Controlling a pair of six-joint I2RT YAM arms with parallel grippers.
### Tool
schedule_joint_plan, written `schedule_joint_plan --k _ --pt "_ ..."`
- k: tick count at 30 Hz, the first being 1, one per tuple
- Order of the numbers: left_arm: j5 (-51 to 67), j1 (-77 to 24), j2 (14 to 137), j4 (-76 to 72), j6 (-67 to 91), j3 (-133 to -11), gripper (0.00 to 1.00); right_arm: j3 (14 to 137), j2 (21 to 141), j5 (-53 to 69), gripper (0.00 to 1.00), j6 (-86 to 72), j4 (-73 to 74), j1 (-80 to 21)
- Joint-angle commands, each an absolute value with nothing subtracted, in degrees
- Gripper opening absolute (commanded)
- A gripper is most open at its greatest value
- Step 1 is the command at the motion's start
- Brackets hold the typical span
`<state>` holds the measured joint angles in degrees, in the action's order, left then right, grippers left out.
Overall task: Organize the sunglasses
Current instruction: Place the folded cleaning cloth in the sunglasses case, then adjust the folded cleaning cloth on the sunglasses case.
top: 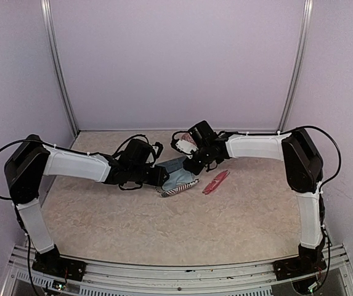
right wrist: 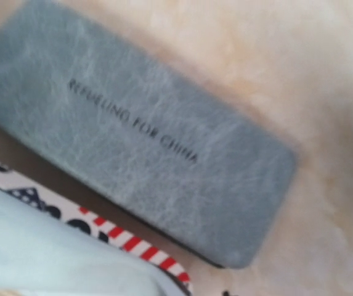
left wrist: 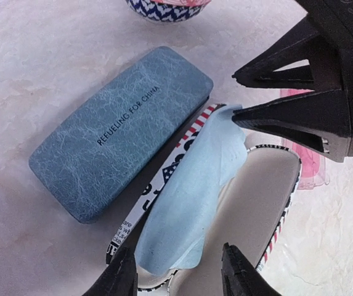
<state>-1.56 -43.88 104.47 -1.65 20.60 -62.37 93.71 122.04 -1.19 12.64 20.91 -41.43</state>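
Apparently midway: both grippers spread, pinching nothing.
Beneath the left gripper (left wrist: 179,274) and beside the right gripper (left wrist: 236,97) lies an open patterned case (left wrist: 268,185) with a blue cloth (left wrist: 188,203); the pink-red sunglasses (left wrist: 315,169) sit loose on the bench (left wrist: 40,61) just beyond it, uncased; darker pair unseen.

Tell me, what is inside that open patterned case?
In the patterned case, a light blue cloth lies across the cream lining; anything under the cloth is hidden.
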Motion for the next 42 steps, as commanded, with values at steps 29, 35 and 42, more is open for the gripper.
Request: schedule_joint_plan --k 29,35,42 --pt "-7.82 -34.19 65.39 16.9 27.0 -54.08 0.95 96.19 127.25 10.49 0.0 -11.53 14.09 -48.03" --pt "-7.82 -33.11 61.11 18.29 26.37 -53.16 0.99 97.74 130.4 9.42 0.0 -11.76 15.71 -48.49" --pt "-6.83 -32.63 59.41 18.05 26.2 -52.37 0.99 98.39 131.28 8.81 0.0 -12.38 15.66 -48.72"
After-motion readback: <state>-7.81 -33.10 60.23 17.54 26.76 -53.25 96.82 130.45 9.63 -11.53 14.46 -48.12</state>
